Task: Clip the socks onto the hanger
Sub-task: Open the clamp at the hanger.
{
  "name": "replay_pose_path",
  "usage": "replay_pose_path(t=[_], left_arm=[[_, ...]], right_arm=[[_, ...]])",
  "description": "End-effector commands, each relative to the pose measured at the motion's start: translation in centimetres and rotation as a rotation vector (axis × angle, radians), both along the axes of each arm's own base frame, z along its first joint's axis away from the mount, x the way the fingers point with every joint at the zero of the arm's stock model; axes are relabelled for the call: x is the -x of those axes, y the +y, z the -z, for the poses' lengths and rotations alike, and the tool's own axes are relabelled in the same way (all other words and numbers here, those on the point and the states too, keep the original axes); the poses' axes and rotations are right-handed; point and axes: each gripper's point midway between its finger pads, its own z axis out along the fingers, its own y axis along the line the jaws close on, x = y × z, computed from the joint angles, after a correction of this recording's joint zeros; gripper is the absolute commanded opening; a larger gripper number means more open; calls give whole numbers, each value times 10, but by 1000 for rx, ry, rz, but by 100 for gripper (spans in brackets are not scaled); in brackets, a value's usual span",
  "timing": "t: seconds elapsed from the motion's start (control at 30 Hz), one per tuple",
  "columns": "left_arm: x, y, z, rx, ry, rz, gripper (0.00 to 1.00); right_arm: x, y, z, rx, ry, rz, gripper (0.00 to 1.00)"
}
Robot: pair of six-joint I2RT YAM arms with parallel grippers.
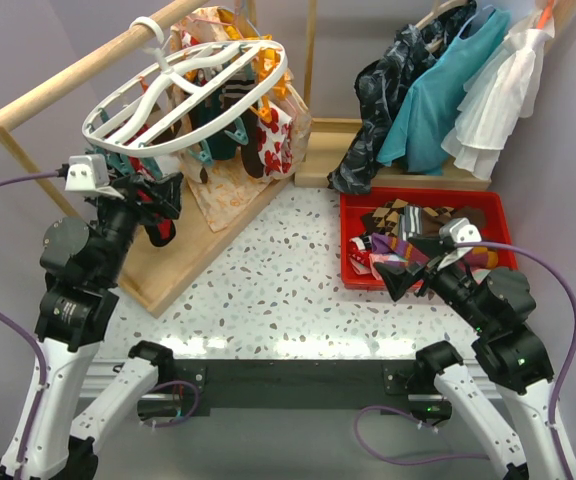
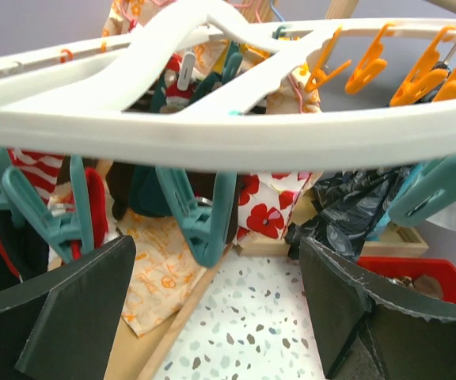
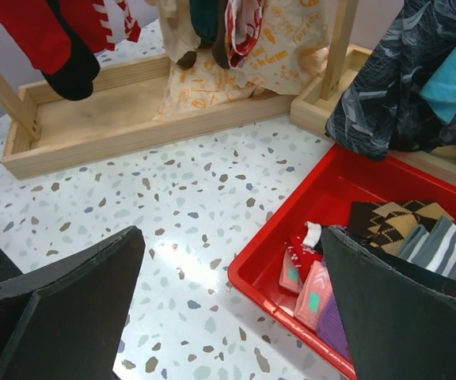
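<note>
The white oval hanger [image 1: 183, 95] hangs from the wooden rail, with teal and orange clips under its rim. Several socks [image 1: 223, 135] hang clipped below it. My left gripper [image 1: 160, 218] is open and empty just below the hanger's near rim [image 2: 212, 134], facing a teal clip [image 2: 200, 218]; a red-white striped sock [image 2: 34, 166] hangs at its left. More socks [image 1: 413, 225] lie in the red tray [image 1: 345, 240]. My right gripper [image 1: 411, 265] is open and empty above the tray's near left corner [image 3: 248, 277], with argyle [image 3: 390, 222] and pink socks [image 3: 311, 293] beside it.
A wooden rail [image 1: 78, 70] on a wooden base [image 1: 198, 250] carries the hanger and orange floral cloths [image 1: 278, 140]. At the back right hang a dark patterned garment [image 1: 378, 110], a teal dress [image 1: 438, 100] and a white dress [image 1: 498, 90].
</note>
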Motion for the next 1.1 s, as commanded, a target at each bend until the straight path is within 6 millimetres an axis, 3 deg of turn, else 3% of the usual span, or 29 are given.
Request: replay_pose_path(t=[0.0,0.13,0.43,0.87,1.07], left_arm=[[-1,6,-34,-9,-75,-28,89],[-1,4,-51,-5,-110,-21,87],[-5,3,-66,0,-111,-18,83],[-6,-1,-62,52,-89,-2,73],[-7,0,-61,84,-85,-12,61]], right_arm=[[2,6,-4,-2,-14,-39,99],[4,8,-4,-2,-13,-51,99],[6,8,-6,-1,-12,-62,99],[10,8,-7,5,-7,-68,98],[9,10,-6,5,0,-78,99]])
